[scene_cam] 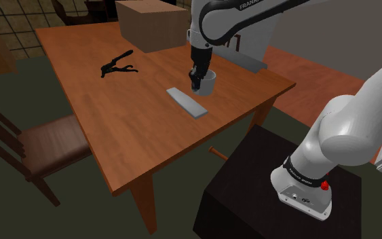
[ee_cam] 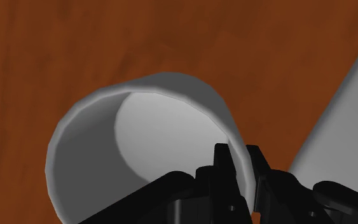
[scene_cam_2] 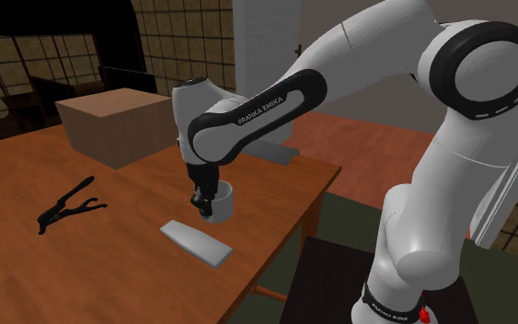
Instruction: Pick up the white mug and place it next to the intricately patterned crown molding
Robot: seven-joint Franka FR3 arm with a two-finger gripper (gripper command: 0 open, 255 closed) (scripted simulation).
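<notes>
The strip lies on the table just beside the mug, the box behind them.

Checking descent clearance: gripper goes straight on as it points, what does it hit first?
The white mug: the gripper clasps its wall, so the inner finger likely meets the mug's floor, the outer finger the table beside it; order unclear.

Brown wooden table, black gripper down at the left rim of an upright pale grey mug, flat grey strip just nearer, black hand tool further left, brown box at the far edge, chair near left.
</notes>
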